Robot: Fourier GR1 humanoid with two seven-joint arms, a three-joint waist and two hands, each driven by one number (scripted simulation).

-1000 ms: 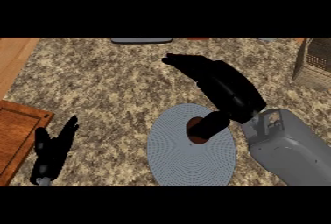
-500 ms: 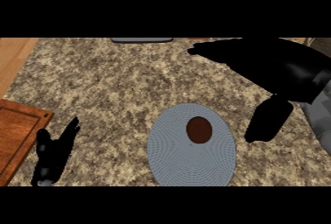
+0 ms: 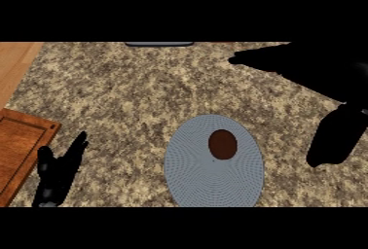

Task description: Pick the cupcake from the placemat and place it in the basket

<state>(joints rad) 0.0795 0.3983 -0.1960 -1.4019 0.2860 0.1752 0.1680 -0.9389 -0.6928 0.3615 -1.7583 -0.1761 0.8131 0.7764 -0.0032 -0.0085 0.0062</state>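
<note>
Currently, the cupcake (image 3: 223, 144) is lying ungrasped on the placemat (image 3: 208, 187), centre frame; the right hand (image 3: 316, 73), spread at upper right, is needing lowering. Left hand (image 3: 59, 170): relaxed, lower left.

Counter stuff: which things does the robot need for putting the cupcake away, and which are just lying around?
Needed for the job:
cupcake, brown, sitting on the placemat
placemat, blue-grey oval
right hand, open above the counter, holding nothing

Just lying about:
wooden board at the left edge
left hand, resting open
grey thing at the far edge

No basket shows.
</note>
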